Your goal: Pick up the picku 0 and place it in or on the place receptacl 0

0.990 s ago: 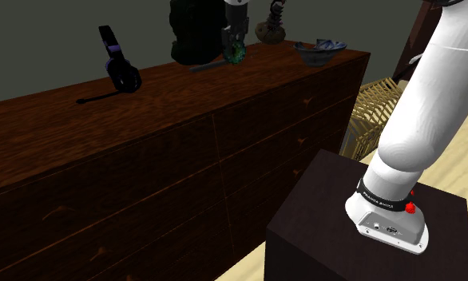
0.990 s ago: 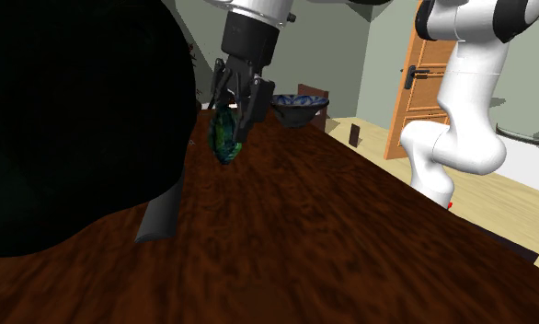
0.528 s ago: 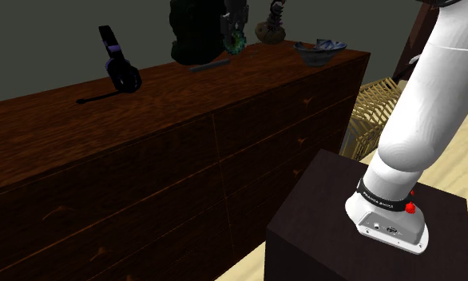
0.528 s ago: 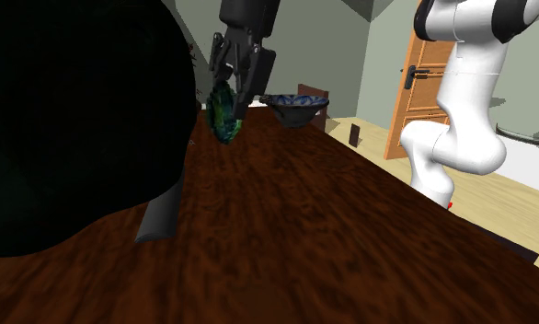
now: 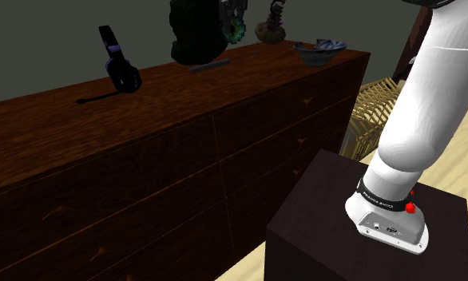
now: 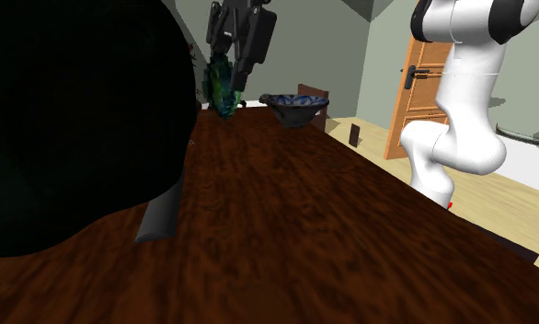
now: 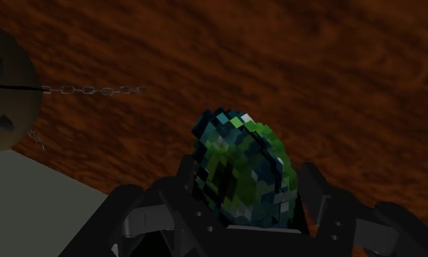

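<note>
A green and blue mottled oval object (image 5: 237, 31) (image 6: 223, 86) (image 7: 242, 169) hangs in the air above the dark wooden dresser top (image 5: 160, 96) (image 6: 295, 221). My black gripper (image 5: 234, 19) (image 6: 229, 66) (image 7: 243, 198) is shut on it, a finger on each side of it. A blue patterned bowl (image 5: 320, 52) (image 6: 295, 104) stands on the dresser toward the shoulder view's right, apart from the held object. In the second exterior view the bowl sits just right of the gripper and farther back.
A large black shape (image 5: 194, 36) (image 6: 74, 120) rises beside the gripper, with a grey strip (image 6: 159, 216) at its foot. A black and purple headset (image 5: 119, 70) lies on the dresser. A tan vase (image 5: 271, 30), a wicker basket (image 5: 376, 108) and the stand (image 5: 328, 239) are nearby.
The gripper has risen with the green and blue object clasped in it, from just above the dresser top to well clear of it. The bowl and headset stayed put.
</note>
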